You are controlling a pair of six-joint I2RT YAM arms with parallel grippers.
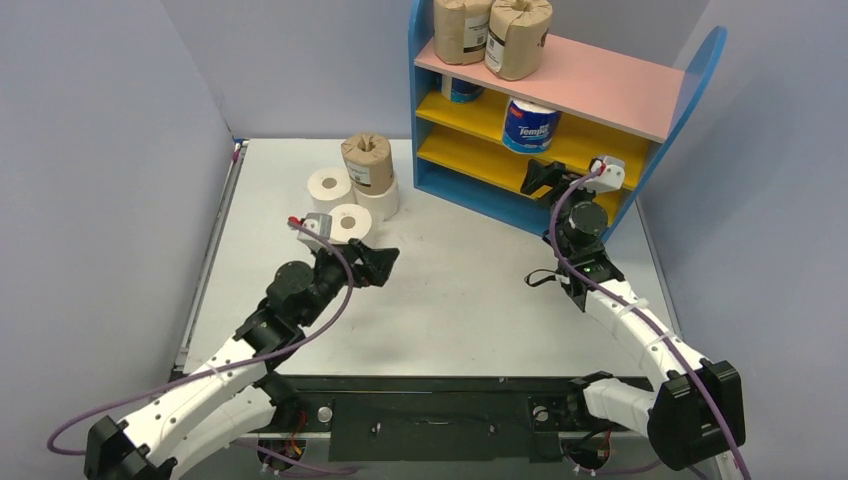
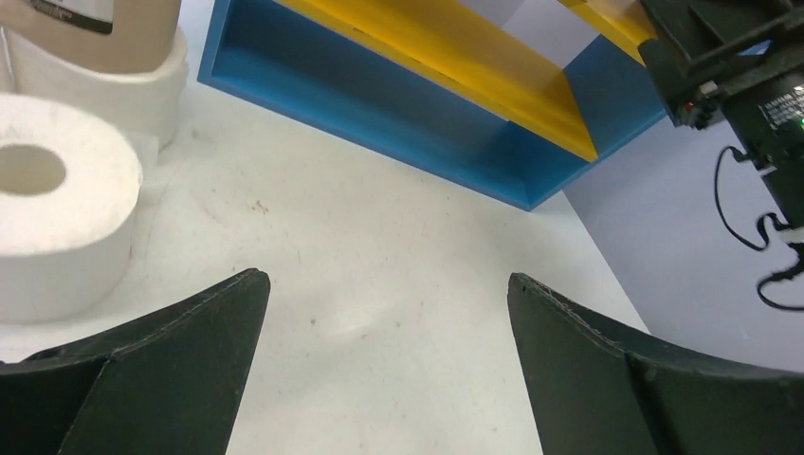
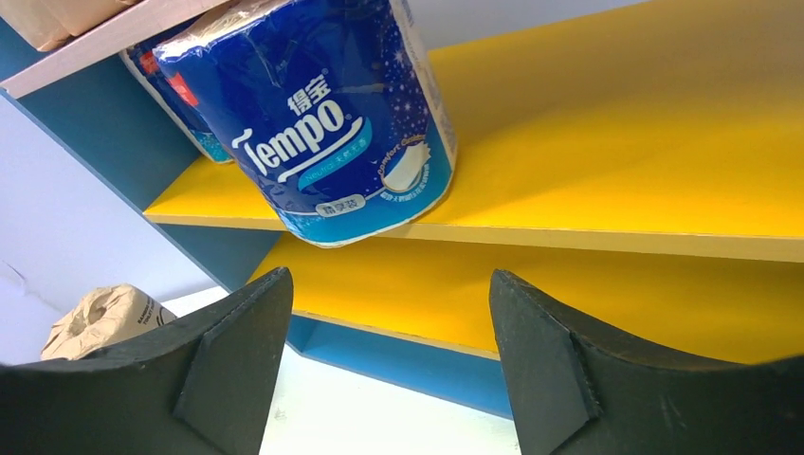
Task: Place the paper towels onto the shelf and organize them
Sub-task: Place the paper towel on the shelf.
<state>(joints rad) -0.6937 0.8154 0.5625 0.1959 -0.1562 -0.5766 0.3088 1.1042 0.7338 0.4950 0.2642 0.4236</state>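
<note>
Bright even light, pics sharp.

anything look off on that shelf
The front Tempo roll on the upper yellow board sits at the very front edge, and its base seems to overhang slightly. Nothing else stands out.

Three brown-wrapped rolls (image 1: 366, 160), two blue Tempo rolls (image 1: 528, 125), three plain white rolls (image 1: 328, 187) — one shelf (image 1: 600, 85).

Tempo roll (image 3: 332, 133) stands on yellow board (image 3: 607, 161), tool (image 3: 389, 303) empty.
</note>
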